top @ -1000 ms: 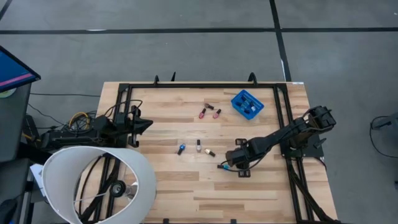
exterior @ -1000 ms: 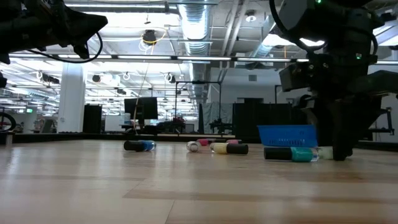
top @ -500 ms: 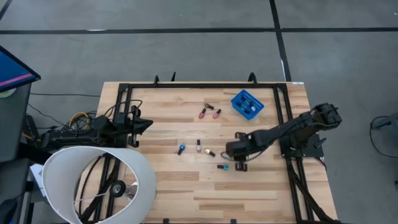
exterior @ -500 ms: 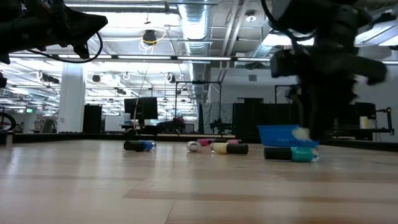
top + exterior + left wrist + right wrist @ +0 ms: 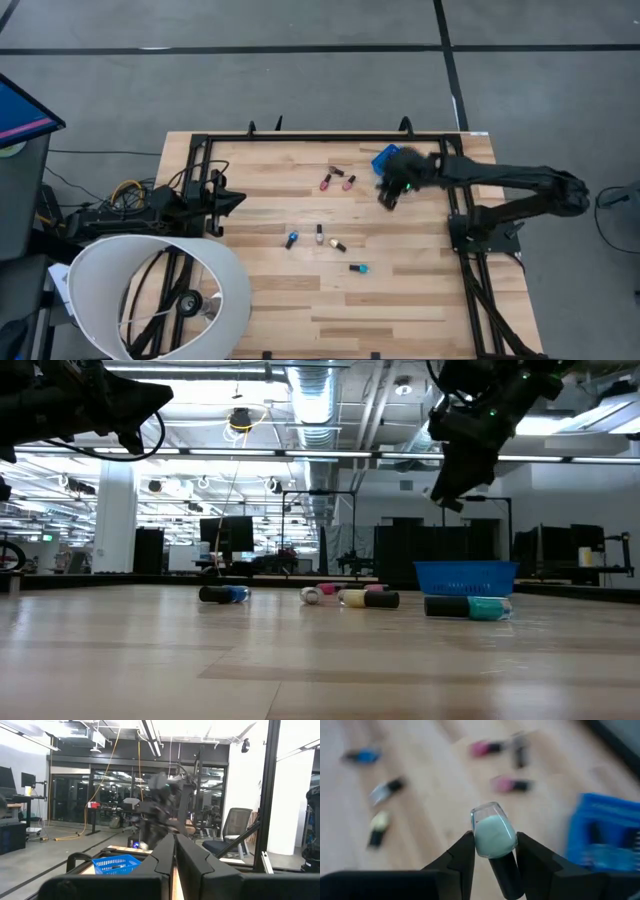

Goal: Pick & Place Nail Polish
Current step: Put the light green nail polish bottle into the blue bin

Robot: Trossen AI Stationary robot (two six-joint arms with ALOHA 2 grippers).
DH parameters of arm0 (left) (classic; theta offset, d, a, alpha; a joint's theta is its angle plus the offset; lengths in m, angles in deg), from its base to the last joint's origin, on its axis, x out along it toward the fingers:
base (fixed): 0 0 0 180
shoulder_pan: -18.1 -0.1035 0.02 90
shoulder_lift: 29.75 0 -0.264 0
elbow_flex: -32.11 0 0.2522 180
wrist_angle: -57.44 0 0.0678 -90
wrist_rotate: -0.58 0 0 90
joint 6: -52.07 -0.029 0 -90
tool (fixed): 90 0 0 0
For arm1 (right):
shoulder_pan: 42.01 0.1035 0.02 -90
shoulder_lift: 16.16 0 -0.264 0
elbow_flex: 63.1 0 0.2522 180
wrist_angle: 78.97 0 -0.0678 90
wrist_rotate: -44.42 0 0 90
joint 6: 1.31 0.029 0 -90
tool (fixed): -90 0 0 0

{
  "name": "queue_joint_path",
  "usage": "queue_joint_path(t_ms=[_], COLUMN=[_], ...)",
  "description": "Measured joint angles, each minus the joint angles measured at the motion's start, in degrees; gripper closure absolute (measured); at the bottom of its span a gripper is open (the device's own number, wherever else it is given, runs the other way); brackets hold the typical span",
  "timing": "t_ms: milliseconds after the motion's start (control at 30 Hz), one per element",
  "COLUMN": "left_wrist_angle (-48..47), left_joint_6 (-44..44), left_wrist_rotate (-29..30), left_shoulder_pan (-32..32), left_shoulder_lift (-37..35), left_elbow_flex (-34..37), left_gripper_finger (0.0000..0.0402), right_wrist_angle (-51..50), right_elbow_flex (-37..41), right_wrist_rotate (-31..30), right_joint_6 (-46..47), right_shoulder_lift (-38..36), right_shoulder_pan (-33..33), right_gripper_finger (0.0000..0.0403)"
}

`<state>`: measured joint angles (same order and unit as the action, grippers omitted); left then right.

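Note:
My right gripper (image 5: 388, 196) is in the air, just near of the blue bin (image 5: 400, 163), shut on a pale mint nail polish bottle (image 5: 492, 836) with a dark cap. Several other bottles lie on their sides on the table. Two are pink (image 5: 326, 182) (image 5: 349, 182), one dark (image 5: 337, 171), one blue (image 5: 291, 240), one white (image 5: 319, 235), one yellowish (image 5: 338, 245) and one teal (image 5: 358, 268). My left gripper (image 5: 236, 200) waits at the table's left side, shut and empty. My right gripper pinches the pale bottle between its two fingers (image 5: 464, 854), on the lower part of the glass body (image 5: 494, 851) next to the dark cap. The glass end points away from the wrist and the cap toward it. The bottle is lifted clear of the table.
The blue bin (image 5: 605, 835) holds at least one bottle and stands at the far right of the table. A dark metal frame (image 5: 205, 150) runs along the table's edges. A white lamp shade (image 5: 160, 295) overhangs the near left corner.
My right gripper has risen from the table beside the teal bottle. It has swung toward the far edge, up to the blue bin, carrying the pale bottle clear of the table. The teal bottle has stayed where it lay.

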<state>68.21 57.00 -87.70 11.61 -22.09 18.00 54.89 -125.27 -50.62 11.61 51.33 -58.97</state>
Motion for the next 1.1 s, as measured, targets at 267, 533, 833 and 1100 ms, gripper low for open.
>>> queue_joint_path(t_ms=[267, 533, 833, 1100], left_wrist_angle=[0.0, 0.0, 0.0, 0.0], left_joint_6=[0.02, 0.0, 0.0, 0.0], left_wrist_rotate=[0.0, 0.0, 0.0, 0.0], left_shoulder_pan=[-0.01, -0.01, 0.0, 0.0], left_shoulder_lift=[0.0, 0.01, 0.02, 0.02], left_elbow_flex=[0.0, 0.0, 0.01, 0.0], left_gripper_finger=[0.039, 0.039, 0.039, 0.039], right_wrist_angle=[-0.82, -3.4, -6.05, -5.79], right_elbow_flex=[-0.06, -0.06, -0.08, -0.08], right_wrist_rotate=[0.0, 0.31, 0.61, 0.59], right_joint_6=[0.63, 0.63, -1.12, -1.32], right_shoulder_lift=[0.29, 9.73, 16.83, 21.06], right_shoulder_pan=[-14.84, -21.42, -24.14, -24.03], right_gripper_finger=[0.0286, 0.0284, 0.0283, 0.0282])
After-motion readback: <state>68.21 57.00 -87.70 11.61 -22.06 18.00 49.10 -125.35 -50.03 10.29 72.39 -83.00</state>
